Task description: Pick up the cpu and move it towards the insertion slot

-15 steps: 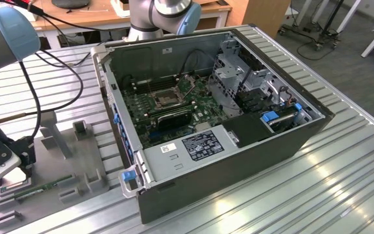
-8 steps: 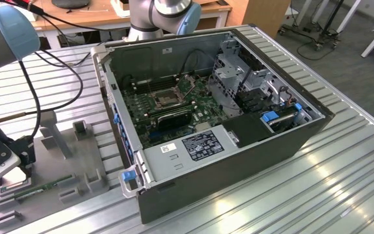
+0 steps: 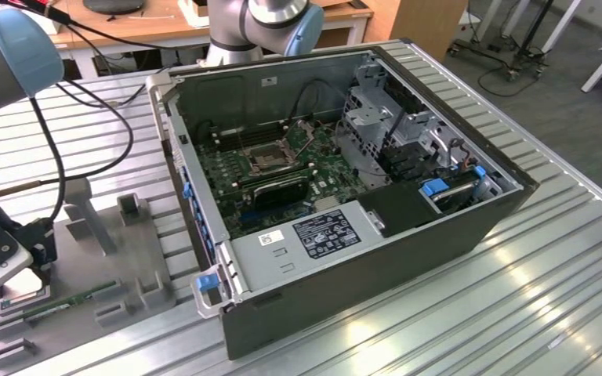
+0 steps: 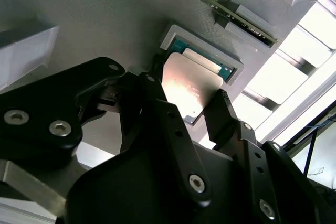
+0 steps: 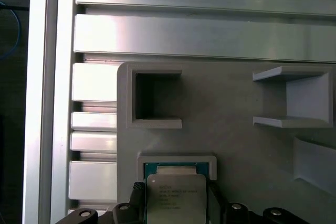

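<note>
My gripper [image 4: 189, 103] is about to pinch the cpu [image 4: 191, 85] by opposite edges, fingers [image 4: 152, 93] still open around it, probably to keep it level. I'm hovering over its pocket [image 5: 176, 157] at the exterior view's lower left, with the insertion slot [image 3: 270, 159] well apart at mid-frame.

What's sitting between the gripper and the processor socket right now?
In the exterior view, the grey holder's upright blocks and the computer case's side wall separate the socket from the gripper, whose jaws are still open around the chip.
</note>
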### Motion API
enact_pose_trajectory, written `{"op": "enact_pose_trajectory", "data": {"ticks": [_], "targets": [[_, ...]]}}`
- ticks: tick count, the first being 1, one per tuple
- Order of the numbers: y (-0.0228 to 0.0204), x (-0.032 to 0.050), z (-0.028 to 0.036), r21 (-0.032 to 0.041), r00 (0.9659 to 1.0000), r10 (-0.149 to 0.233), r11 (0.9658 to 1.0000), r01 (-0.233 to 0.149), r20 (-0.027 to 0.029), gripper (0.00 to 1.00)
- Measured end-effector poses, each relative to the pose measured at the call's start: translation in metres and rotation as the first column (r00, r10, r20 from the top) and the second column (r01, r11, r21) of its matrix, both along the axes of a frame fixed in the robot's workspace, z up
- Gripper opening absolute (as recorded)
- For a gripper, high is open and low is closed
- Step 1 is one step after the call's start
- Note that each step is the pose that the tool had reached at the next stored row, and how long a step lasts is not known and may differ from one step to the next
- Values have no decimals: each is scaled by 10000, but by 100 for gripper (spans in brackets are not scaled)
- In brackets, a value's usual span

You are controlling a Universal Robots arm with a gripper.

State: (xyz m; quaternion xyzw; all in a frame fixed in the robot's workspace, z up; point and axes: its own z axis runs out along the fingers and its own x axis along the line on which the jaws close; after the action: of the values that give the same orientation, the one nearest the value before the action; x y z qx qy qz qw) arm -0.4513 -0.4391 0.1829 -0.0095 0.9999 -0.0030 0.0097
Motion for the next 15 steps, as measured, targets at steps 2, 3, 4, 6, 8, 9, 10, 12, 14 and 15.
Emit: {"op": "enact_pose_trajectory", "data": {"ticks": [2, 3, 4, 6, 8, 9, 10, 12, 14, 15], "targets": [[0, 0, 0, 0, 10000, -1, 10000, 1, 0, 58], [0, -1, 0, -1, 10000, -1, 10000, 1, -1, 56], [0, -1, 0, -1, 10000, -1, 10000, 1, -1, 54], [0, -1, 0, 0, 10000, -1, 10000, 1, 0, 54], [0, -1, 0, -1, 10000, 0, 10000, 0, 0, 54], [0, -1, 0, 0, 10000, -1, 10000, 1, 0, 54], [1, -2, 0, 0, 10000, -2, 10000, 2, 0, 54], [1, -2, 0, 0, 10000, -2, 10000, 2, 0, 54], [0, -2, -1, 0, 10000, -1, 10000, 1, 0, 54], [0, -2, 0, 0, 10000, -1, 10000, 1, 0, 54]]}}
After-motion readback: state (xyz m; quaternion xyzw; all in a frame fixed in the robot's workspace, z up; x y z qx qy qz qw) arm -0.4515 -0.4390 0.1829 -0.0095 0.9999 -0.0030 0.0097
